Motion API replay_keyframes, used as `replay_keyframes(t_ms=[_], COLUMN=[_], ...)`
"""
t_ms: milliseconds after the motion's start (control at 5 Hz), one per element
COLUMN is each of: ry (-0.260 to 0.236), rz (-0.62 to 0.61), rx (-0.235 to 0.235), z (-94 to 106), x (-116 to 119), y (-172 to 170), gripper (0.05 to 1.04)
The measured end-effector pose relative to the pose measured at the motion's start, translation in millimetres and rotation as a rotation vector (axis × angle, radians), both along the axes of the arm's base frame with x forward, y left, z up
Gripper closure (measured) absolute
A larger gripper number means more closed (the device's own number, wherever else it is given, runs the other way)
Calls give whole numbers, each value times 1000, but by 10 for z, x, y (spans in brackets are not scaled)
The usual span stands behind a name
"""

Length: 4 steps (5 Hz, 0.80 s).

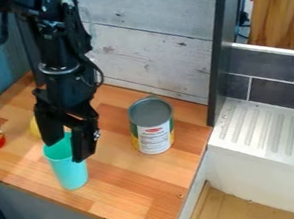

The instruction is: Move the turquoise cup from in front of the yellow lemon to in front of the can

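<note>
The claw (67,150) is parted at the rim of the cup (71,173), which is seen near the front edge of the bench (123,192). The grasp seems still to come; careful rim alignment is needed.

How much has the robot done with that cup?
Getting to the cup looks done: the black gripper is right at the rim of the teal cup. As for gripping, the jaws are parted, but I can't tell if it has hold. Any lifting is probably left, since the cup seems to stand upright on the wooden counter.
</note>
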<state>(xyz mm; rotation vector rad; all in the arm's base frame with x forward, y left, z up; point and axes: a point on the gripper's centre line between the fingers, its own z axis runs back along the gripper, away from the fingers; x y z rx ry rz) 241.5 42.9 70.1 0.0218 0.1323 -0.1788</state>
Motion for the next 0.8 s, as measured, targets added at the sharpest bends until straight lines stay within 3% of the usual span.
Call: replay_keyframes(t_ms=[400,600,800], ry=[33,40,55], rz=[8,17,20], rx=[-5,-2,-4], z=[-184,-218,-255], x=[-8,-10,-20], y=[-16,-16,-18], gripper=[90,151,408])
